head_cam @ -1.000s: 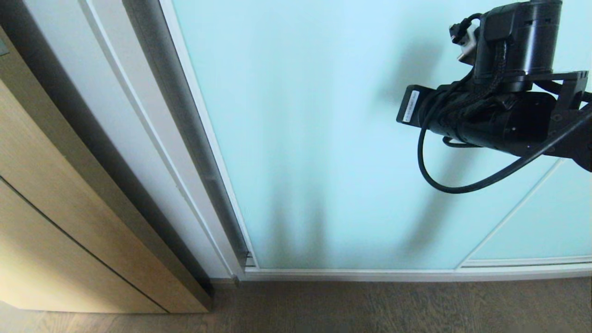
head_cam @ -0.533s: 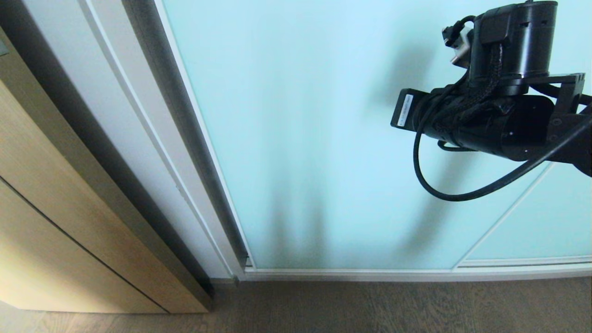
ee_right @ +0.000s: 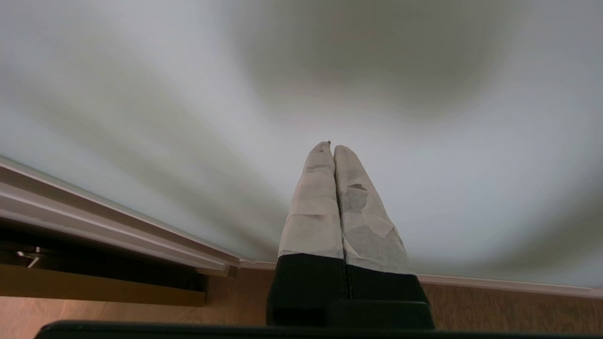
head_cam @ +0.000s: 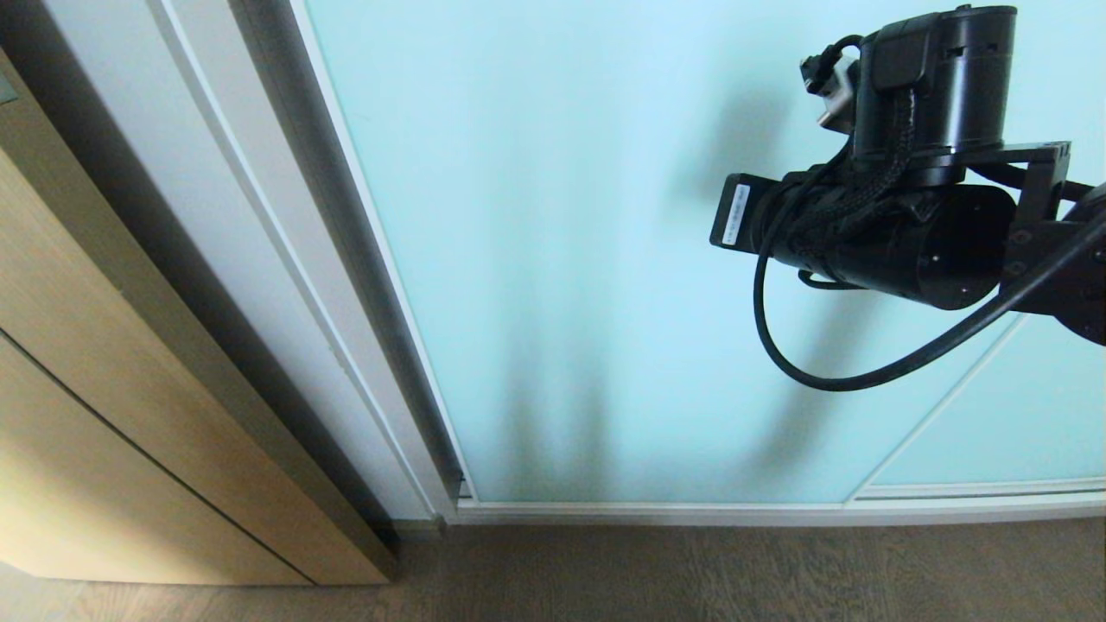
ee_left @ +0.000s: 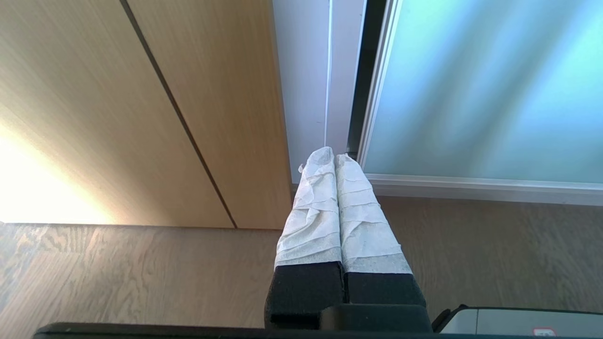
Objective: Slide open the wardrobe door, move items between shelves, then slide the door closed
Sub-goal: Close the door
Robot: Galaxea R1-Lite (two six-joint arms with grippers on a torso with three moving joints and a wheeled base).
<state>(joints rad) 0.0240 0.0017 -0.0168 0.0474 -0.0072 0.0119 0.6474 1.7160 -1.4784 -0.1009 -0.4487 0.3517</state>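
Nearest the robot lay the grey-brown wood-grain floor, running up to the silver-white bottom rail of the wardrobe. The left gripper hung low over that floor, its two white-taped fingers clenched together on nothing, pointing toward the corner where the light wood cabinet met the white wardrobe frame. Farther up, the black right arm reached in from the right at mid-height, a black cable looping beneath it. Its right gripper was likewise clenched and empty, fingertips held close to the glass; whether they touched it could not be told. Behind everything stood the sliding wardrobe door, a tall panel of frosted pale aqua glass in a thin silver-white frame, closed against the left jamb and crossed by soft shadows.
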